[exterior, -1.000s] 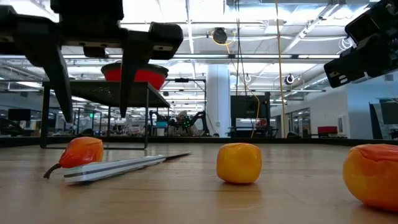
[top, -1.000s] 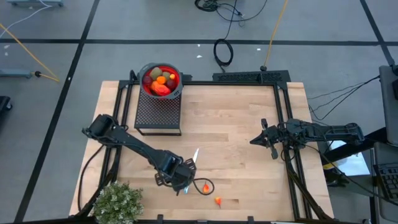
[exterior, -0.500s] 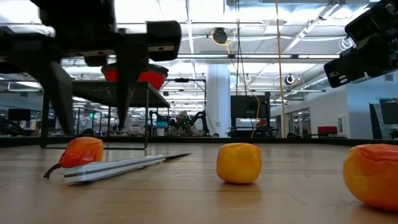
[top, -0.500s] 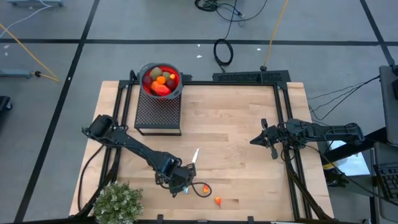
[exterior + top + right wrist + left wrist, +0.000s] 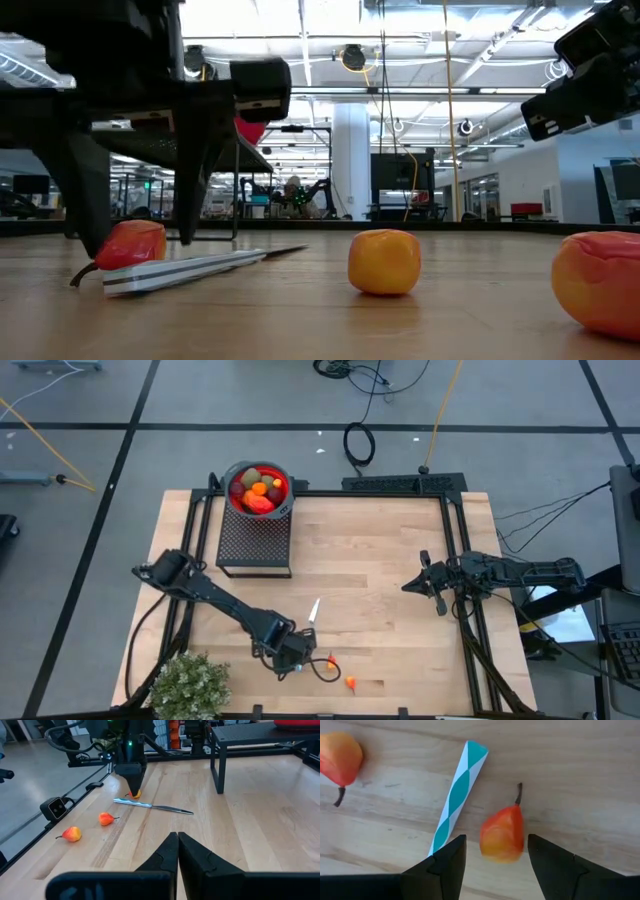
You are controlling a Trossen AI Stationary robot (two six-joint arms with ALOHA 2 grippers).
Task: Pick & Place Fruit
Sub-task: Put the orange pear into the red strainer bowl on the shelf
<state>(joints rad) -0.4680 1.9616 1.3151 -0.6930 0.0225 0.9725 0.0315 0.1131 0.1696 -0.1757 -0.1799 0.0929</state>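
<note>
Near the table's front edge, the left gripper (image 5: 492, 865) stands low with its jaws apart on either side of a small orange fruit (image 5: 502, 834), beside a knife with a teal-and-white handle. Far off at the right edge, the right gripper (image 5: 410, 586) waits with its fingers pressed together, holding nothing. More fruit fills the red bowl (image 5: 282, 491) on the black stand (image 5: 254, 546).

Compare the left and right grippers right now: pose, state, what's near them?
The left gripper is open, reaching down near the table's front edge with a small orange-red fruit between its fingers; the right gripper is shut with nothing between its fingers. The left is at work beside a knife; the right waits at the right side of the table, away from any fruit. Both are dark and two-fingered.
</note>
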